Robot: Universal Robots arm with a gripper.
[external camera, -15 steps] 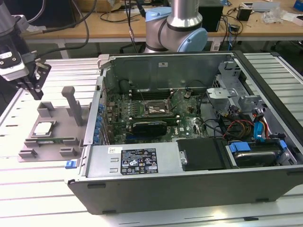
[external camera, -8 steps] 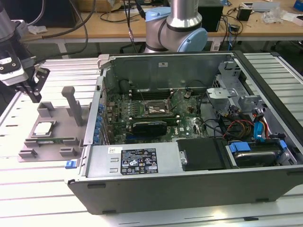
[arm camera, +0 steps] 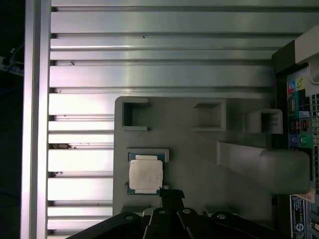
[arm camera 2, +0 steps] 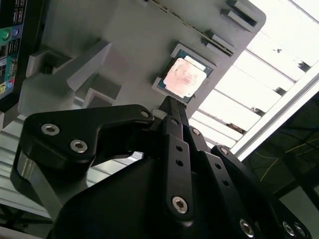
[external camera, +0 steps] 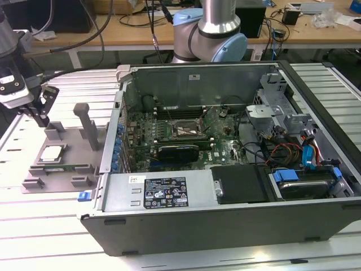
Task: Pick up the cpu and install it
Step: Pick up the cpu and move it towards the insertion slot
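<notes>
Our arm reaches down over the tray [external camera: 61,177] on the desk [external camera: 34,226], with the claw [external camera: 43,119] hanging above it, tips down. Its fingers look pressed together with nothing in them. The cpu [arm camera: 146,175] lies flat in its pocket on the tray, and in both wrist views the claw's tip sits just beside the cpu's edge.
</notes>
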